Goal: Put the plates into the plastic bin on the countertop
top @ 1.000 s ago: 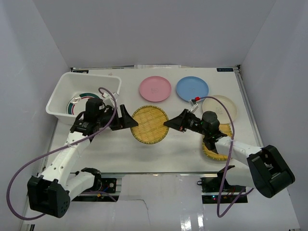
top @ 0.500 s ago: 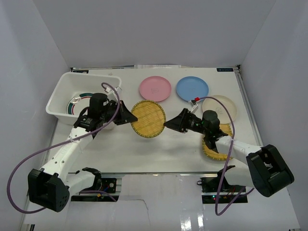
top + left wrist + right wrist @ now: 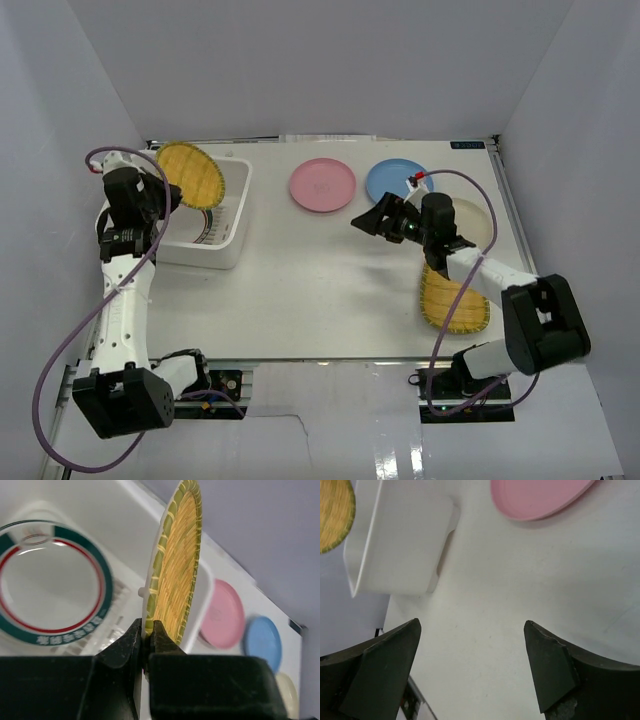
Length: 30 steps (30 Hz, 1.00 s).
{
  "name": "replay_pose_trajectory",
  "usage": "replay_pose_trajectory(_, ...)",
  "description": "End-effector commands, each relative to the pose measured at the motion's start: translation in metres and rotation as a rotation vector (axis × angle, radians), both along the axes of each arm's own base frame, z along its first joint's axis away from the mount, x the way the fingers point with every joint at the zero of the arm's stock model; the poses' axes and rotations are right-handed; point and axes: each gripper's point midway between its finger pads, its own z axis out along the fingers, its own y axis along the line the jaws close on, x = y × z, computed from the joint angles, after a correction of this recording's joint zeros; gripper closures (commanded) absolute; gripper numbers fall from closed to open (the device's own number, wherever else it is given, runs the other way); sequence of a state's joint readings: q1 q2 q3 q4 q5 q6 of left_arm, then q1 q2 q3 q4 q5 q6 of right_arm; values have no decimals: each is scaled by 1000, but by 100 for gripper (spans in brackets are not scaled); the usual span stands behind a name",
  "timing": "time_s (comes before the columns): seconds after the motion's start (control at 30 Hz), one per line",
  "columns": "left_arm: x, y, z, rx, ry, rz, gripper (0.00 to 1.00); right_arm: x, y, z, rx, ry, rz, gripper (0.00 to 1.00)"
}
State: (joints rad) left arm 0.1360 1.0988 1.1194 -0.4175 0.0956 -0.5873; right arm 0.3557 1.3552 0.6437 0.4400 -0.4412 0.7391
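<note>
At the upper left, the left end effector [image 3: 148,630] pinches the round yellow plate [image 3: 175,580] by its rim, tipped up over the plastic bin [image 3: 205,255] to drop in; the right end effector [image 3: 471,625] is spread, holding nothing.

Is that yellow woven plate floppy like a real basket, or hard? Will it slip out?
Probably hard: pinched by one edge, the yellow woven plate stands straight without drooping. Likely light too, since the left fingers hold it by the rim alone. It might slip or swing, because only a small bit of rim is gripped.
</note>
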Motion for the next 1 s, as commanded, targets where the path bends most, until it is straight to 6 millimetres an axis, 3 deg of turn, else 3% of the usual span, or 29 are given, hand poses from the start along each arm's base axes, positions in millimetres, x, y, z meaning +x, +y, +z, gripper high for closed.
replay_pose_trajectory(0.0,-16,44,-15,31,17,235,100,47,-9,-14,-144,-29,-91,9)
replay_pose_trajectory(0.13,-19,76,-27,50,1,393,95,103,-5,-24,-171,-1,-192,5)
replay_pose_trajectory(0.2,-12,80,-42,49,41,397,91,118,-2,-34,-173,28,-223,4)
replay_pose_trajectory(0.23,-8,80,-48,45,61,395,91,125,-1,-52,-185,67,-240,5)
replay_pose_trajectory(0.3,0,81,-66,27,110,391,87,140,8,-52,-159,85,-266,9)
replay_pose_trajectory(0.33,3,81,-71,21,123,391,85,142,10,-70,-179,120,-276,11)
replay_pose_trajectory(0.37,5,81,-75,12,128,384,83,149,20,-65,-178,106,-277,12)
replay_pose_trajectory(0.43,9,81,-87,-6,150,381,68,154,27,-84,-219,138,-293,16)
replay_pose_trajectory(0.47,10,80,-89,-11,151,378,63,161,32,-78,-205,132,-300,19)
replay_pose_trajectory(0.5,10,79,-91,-18,153,371,56,165,34,-82,-207,137,-309,20)
replay_pose_trajectory(0.53,9,79,-95,-21,158,368,43,166,37,-93,-216,156,-312,21)
replay_pose_trajectory(0.63,7,76,-95,-29,150,353,21,180,39,-101,-232,161,-356,26)
replay_pose_trajectory(0.77,4,65,-83,-48,114,305,10,190,36,-118,-255,181,-408,42)
replay_pose_trajectory(0.83,8,49,-70,-79,73,214,7,189,35,-129,-259,201,-418,49)
replay_pose_trajectory(0.87,8,37,-60,-95,45,150,2,189,36,-129,-248,202,-415,62)
replay_pose_trajectory(0.9,7,21,-55,-121,36,66,2,185,36,-132,-240,216,-416,69)
replay_pose_trajectory(0.97,3,9,-43,-133,8,8,2,180,37,-127,-218,211,-408,85)
